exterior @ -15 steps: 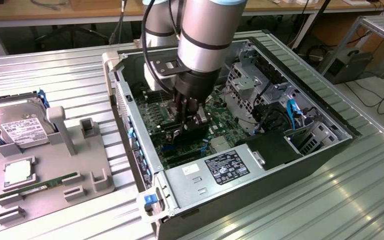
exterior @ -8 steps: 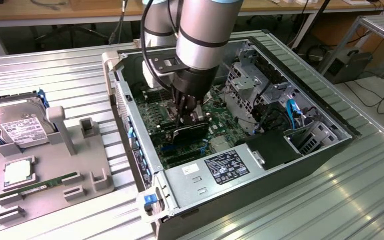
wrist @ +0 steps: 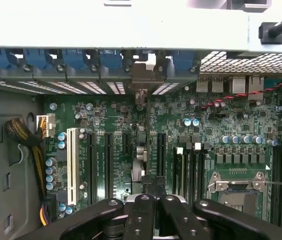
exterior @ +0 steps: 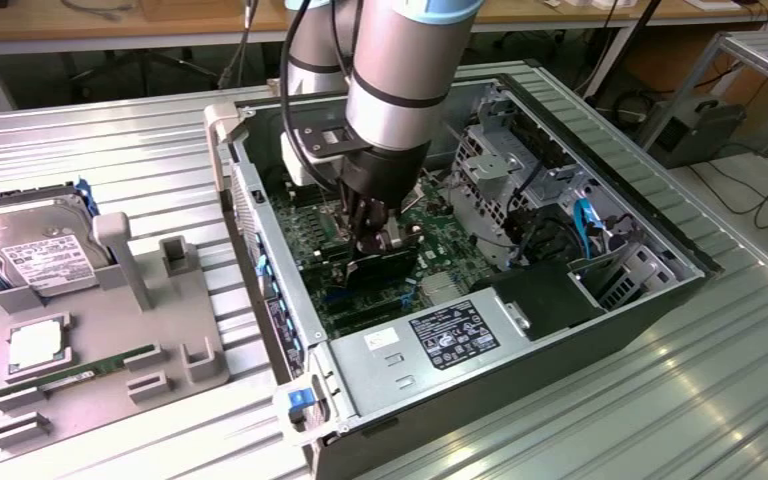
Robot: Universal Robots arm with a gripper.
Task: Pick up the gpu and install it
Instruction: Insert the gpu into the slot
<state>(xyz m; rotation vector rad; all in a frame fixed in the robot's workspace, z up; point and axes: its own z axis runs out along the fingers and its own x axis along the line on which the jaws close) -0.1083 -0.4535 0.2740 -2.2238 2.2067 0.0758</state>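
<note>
- The gpu [exterior: 381,268] is seen edge-on, a thin dark strip [wrist: 141,150] standing on the green motherboard [wrist: 121,125]; part of it is hidden by the end effector [exterior: 373,238].
- The arm [exterior: 391,90] reaches straight down into the open computer case [exterior: 651,290], the end effector clenched on the gpu's top edge.
- The case lies on a ribbed metal tabletop [exterior: 117,150], beside a grey parts holder [exterior: 117,330].

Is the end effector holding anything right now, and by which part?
Yes: the end effector is shut on the gpu, gripping its upper edge, with the card standing edge-on over the motherboard.
</note>
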